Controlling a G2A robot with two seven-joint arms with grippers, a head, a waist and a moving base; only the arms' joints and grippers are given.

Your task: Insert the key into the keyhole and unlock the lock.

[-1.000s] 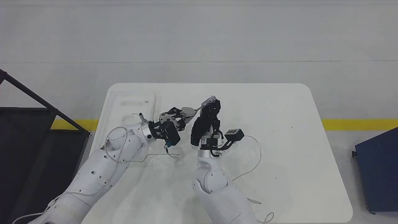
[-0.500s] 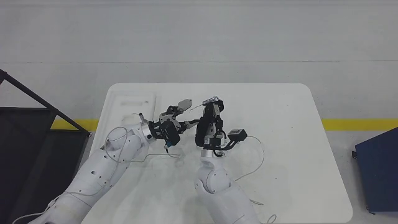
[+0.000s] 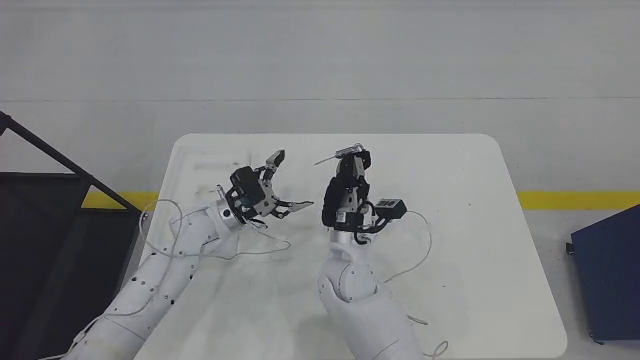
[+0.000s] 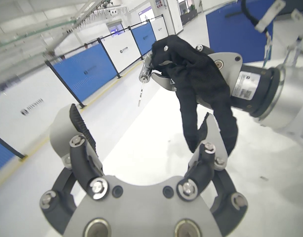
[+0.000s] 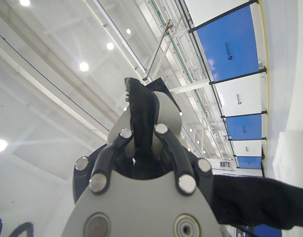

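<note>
Top view: left gripper (image 3: 290, 180) hangs over the table (image 3: 450, 260) with fingers spread wide and nothing between them. Just right of it, the right gripper (image 3: 348, 160), wrapped in black cloth (image 4: 191, 75), clamps the cloth with the metal lock at its end, held off the table with the key sticking out leftward.

white table (image 3: 470, 260) with thin cable (image 3: 430, 243)

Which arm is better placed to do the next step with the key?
Left, probably: the right gripper is shut on the black cloth that carries the metal lock, while the left gripper is open and empty.
</note>
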